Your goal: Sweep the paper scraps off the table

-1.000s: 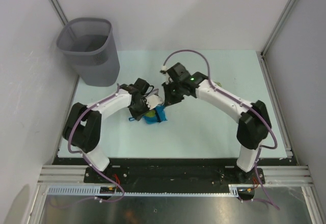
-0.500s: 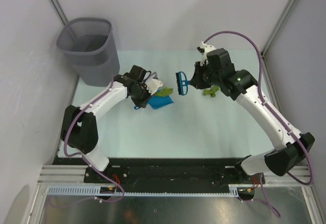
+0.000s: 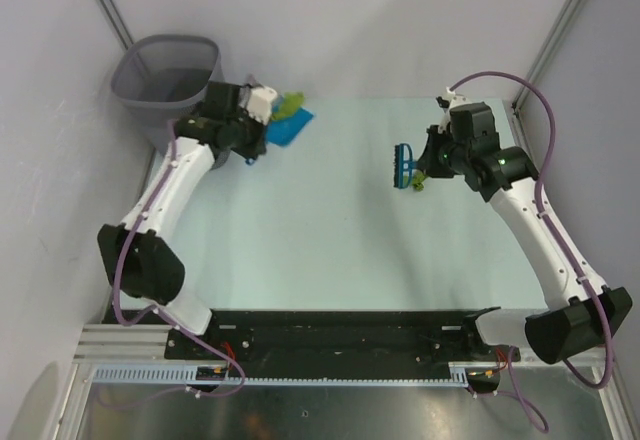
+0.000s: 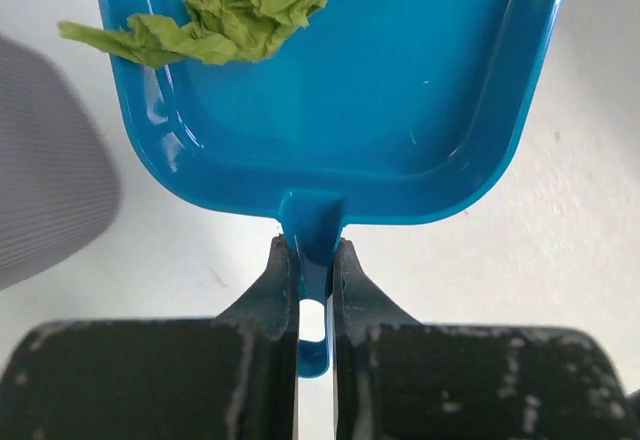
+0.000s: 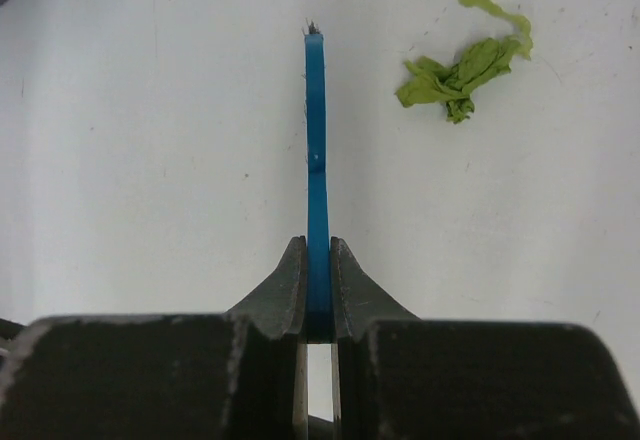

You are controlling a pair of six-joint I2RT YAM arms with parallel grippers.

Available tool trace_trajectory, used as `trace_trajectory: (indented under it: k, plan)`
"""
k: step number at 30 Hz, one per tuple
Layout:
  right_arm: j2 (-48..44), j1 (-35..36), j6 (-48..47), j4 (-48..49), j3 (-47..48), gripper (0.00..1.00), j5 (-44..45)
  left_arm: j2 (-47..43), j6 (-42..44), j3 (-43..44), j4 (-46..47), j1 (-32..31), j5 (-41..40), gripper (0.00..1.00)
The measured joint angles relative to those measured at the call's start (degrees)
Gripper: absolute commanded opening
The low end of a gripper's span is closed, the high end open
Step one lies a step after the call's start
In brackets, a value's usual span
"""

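My left gripper point(image 3: 258, 120) point(image 4: 315, 260) is shut on the handle of the blue dustpan point(image 3: 290, 128) point(image 4: 340, 90) and holds it at the table's far left, beside the wastebasket. Crumpled green paper scraps point(image 3: 291, 106) point(image 4: 235, 15) lie in the pan. My right gripper point(image 3: 425, 165) point(image 5: 318, 260) is shut on the blue brush point(image 3: 403, 165) point(image 5: 317, 160) over the table's point(image 3: 330, 250) right side. One green paper scrap point(image 3: 417, 182) point(image 5: 462, 70) lies on the table right by the brush.
The grey mesh wastebasket point(image 3: 170, 85) point(image 4: 45, 160) stands on the table's far left corner, just left of the dustpan. White walls and metal posts enclose the table. The arm bases are at the near edge.
My left arm has carried the dustpan with scraps from the table's middle to the far left by the wastebasket. My right arm has swung the brush to the right, next to the remaining scrap.
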Motion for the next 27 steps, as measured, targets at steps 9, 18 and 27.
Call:
trace_trajectory:
  k: [9, 18, 27]
  plan:
    - [-0.28, 0.00, -0.15, 0.37, -4.44, 0.00, -1.75, -5.46, -11.78, 10.34, 2.19, 6.97, -3.52, 0.00]
    - [0.55, 2.84, -0.20, 0.79, -5.55, 0.00, -3.02, -6.19, -16.09, 20.68, 3.98, 10.82, -14.93, 0.00]
    - [1.29, 6.38, -1.18, 1.14, -5.55, 0.00, -2.80, -5.70, -1.05, 27.12, 3.93, 11.10, -35.54, 0.00]
